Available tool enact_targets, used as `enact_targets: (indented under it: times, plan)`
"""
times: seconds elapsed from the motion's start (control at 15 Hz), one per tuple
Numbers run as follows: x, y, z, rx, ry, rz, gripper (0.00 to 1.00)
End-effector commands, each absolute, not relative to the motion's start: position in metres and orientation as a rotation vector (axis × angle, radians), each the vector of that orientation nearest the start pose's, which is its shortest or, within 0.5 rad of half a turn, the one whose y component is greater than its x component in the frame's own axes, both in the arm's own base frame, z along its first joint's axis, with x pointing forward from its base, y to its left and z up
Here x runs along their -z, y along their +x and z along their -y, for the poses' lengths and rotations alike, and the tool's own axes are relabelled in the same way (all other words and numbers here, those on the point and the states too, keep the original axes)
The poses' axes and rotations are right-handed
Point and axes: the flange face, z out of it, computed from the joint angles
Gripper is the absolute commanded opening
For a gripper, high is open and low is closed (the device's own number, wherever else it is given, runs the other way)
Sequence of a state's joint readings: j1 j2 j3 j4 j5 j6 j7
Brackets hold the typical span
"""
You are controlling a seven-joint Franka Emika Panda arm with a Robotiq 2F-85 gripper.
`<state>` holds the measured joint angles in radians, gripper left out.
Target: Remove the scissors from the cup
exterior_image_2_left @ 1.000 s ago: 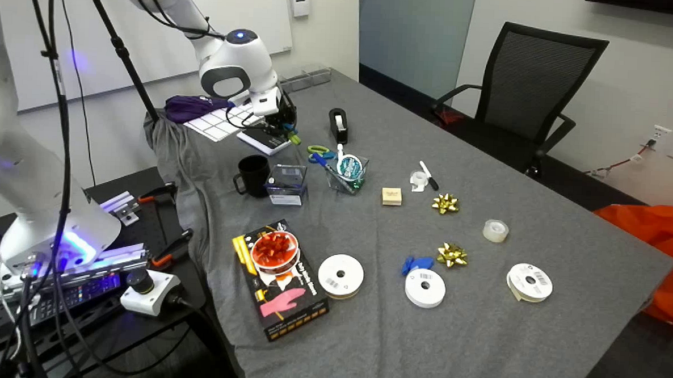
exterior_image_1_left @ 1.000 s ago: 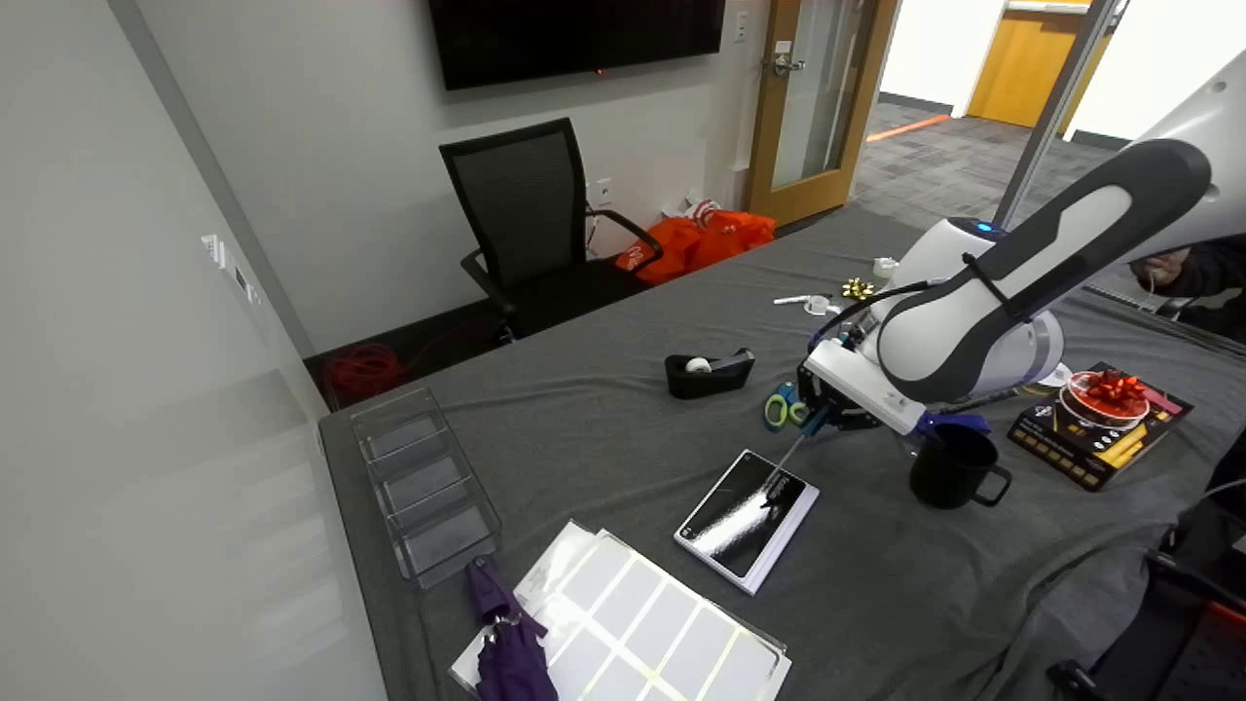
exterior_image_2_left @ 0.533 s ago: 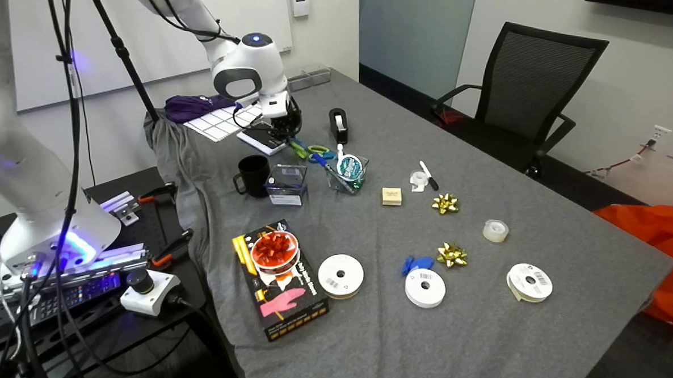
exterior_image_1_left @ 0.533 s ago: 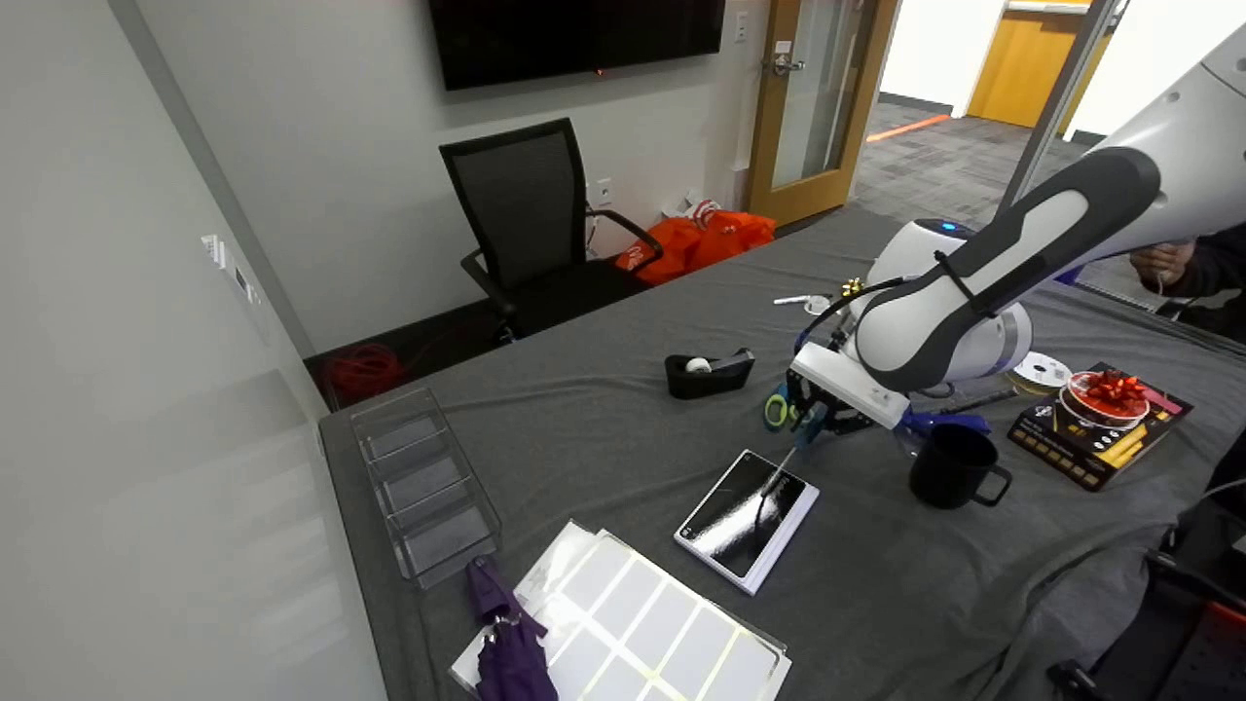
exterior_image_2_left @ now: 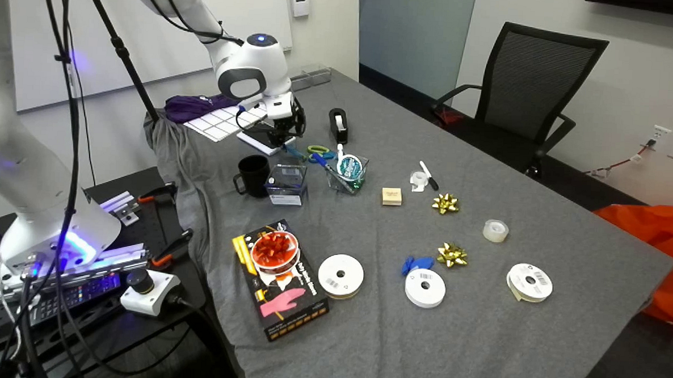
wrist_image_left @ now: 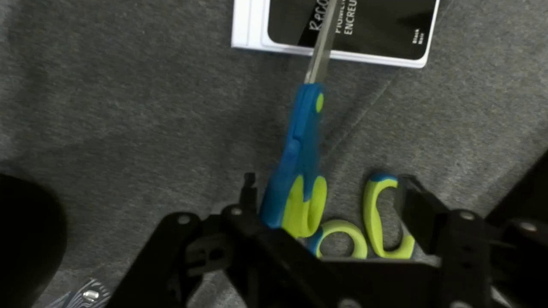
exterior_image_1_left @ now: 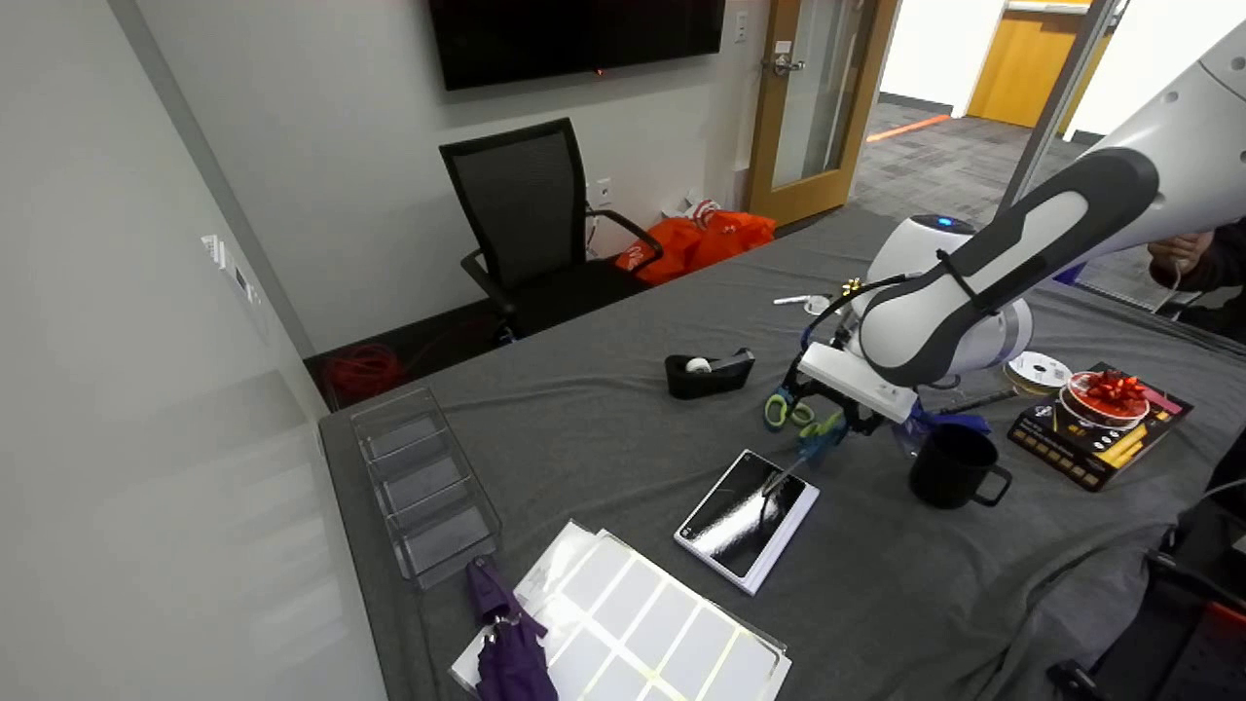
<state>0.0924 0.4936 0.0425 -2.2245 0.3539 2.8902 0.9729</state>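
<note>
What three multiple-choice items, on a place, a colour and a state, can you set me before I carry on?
1. Where is the mug?
A. On the chair
B. Under the umbrella
C. Beside the clear bin

2. Handle colours of the scissors?
A. Blue and lime
B. Red and black
C. White

3. How does the gripper stand?
A. Shut on the mug
B. Open
C. Shut on nothing

1: C; in an exterior view the two stand side by side.
2: A; the wrist view shows both colours plainly.
3: B; in the wrist view the fingers stand well apart.
</note>
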Motion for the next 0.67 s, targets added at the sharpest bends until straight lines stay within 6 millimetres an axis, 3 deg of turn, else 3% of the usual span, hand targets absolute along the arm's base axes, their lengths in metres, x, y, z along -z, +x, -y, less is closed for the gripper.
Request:
enact_targets:
  times: [0.0, 0.27, 0.6]
  plan:
    - [-0.171, 0.554, -0.051, 0.096, -2.474, -1.596, 1.0]
    - [-0.176, 0.551, -0.046, 0.102, -2.502, -1.581, 1.0]
    - [-0.211, 0.536, -0.024, 0.233, -2.603, -1.521, 1.0]
